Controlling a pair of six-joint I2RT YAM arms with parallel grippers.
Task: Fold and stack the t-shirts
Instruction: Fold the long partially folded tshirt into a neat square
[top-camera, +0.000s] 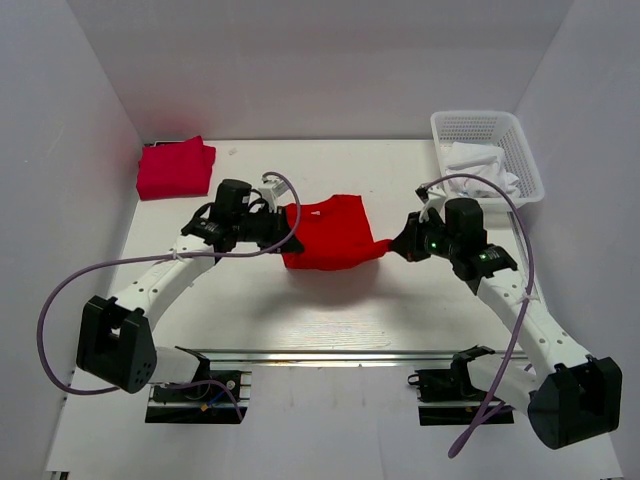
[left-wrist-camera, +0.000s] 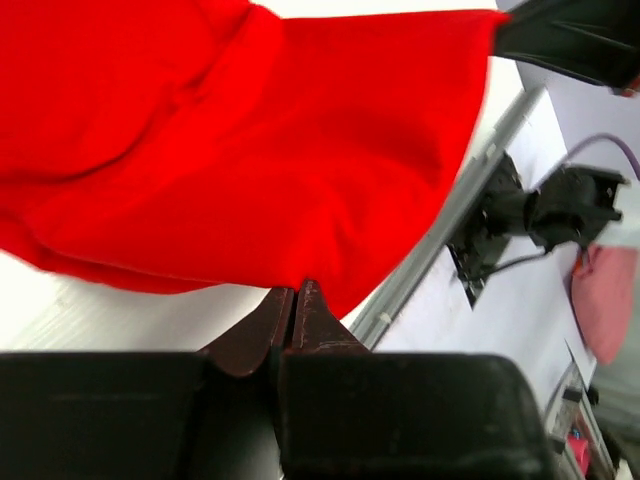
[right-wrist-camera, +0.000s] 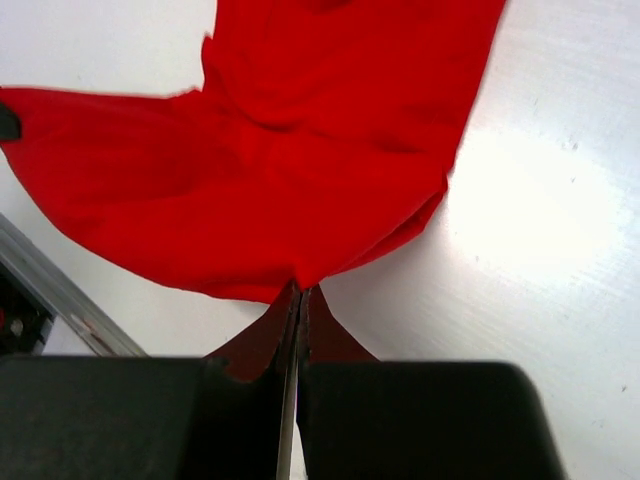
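- Left claw (top-camera: 284, 222) and right claw (top-camera: 393, 246) are clamping tight on opposite edges of red shirt (top-camera: 330, 235), stretching it for folding
- Crimson shirt (top-camera: 176, 168) is lying folded, probably awaiting stacking

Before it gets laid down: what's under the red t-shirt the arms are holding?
White table shows below the red t-shirt in both wrist views; the patch directly beneath its middle is covered by the cloth.

Top cam looks down from above/behind arm bases on whole table (top-camera: 300, 310); L/R wrist cams, v. close, face opposite edges of bright red t-shirt (top-camera: 330, 232), shared by all 3.
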